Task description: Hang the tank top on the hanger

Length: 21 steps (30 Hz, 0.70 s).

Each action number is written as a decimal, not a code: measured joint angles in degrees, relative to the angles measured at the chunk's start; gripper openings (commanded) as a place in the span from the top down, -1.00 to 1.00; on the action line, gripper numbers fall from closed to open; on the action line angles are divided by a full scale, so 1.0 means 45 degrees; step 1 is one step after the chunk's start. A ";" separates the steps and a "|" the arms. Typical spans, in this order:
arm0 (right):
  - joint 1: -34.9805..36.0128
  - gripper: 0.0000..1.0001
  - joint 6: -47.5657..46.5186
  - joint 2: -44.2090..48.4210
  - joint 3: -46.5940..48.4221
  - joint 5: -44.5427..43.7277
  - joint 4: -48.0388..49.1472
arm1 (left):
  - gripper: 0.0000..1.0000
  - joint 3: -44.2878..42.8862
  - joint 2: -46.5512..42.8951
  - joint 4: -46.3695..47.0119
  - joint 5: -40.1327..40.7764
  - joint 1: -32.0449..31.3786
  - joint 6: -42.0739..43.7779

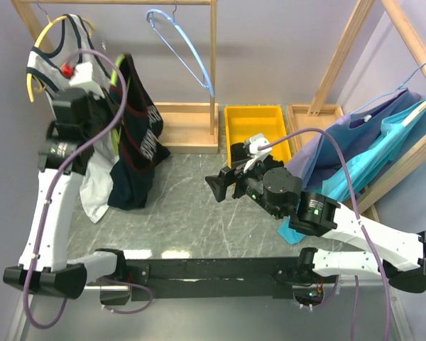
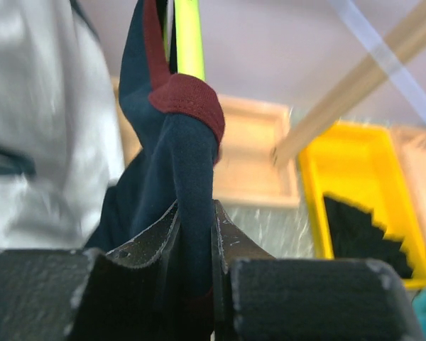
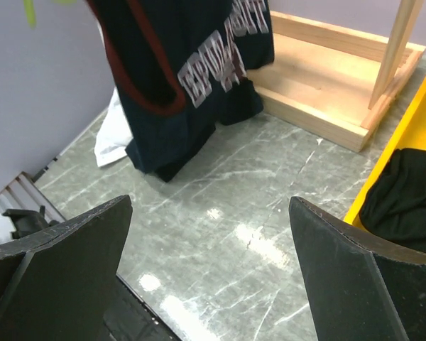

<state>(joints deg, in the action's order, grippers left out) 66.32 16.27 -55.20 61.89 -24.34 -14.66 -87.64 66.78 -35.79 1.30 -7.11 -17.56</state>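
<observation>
Navy tank top (image 2: 188,163) within left tool (image 2: 197,210)

Taking the bin (image 1: 236,117) as my mark: a loose garment (image 1: 240,150) lies in it, and my right gripper (image 3: 211,245) hangs just in front of it, jaws spread apart. The rack base (image 1: 188,124) sits just left of the bin. Farther left, the tank top (image 1: 138,142) hangs over the hanger (image 2: 188,39), its hem reaching the table (image 1: 192,213). My left gripper (image 2: 196,220) pinches its strap below the hanger. A second top (image 1: 53,64) hangs farther left again. A spare hanger (image 1: 181,46) hangs behind and left of the bin.
</observation>
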 measured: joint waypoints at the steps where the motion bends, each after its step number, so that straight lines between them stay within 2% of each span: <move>1: 0.0000 -1.00 0.0005 0.0053 0.0000 0.0029 0.0005 | 0.98 -0.0549 0.0248 -0.0019 -0.0194 0.0204 -0.0029; 6: 0.0000 -1.00 0.0204 0.0194 -0.0019 0.0593 0.0146 | 0.98 -0.3235 0.1287 -0.0058 -0.0529 0.0568 -0.0010; 11: 0.0000 -1.00 0.0393 0.0087 -0.0019 0.1224 0.0321 | 0.98 -0.5105 0.2059 -0.0301 -0.0709 0.0860 0.0087; 21: 0.0000 -1.00 0.0423 -0.0651 -0.0015 0.2011 0.0379 | 0.98 -0.6897 0.4362 -0.0685 -0.1802 0.2239 0.0112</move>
<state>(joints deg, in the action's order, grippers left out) 66.32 18.17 -58.13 61.82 -15.29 -12.95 -118.67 86.41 -38.87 -6.81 2.96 -17.06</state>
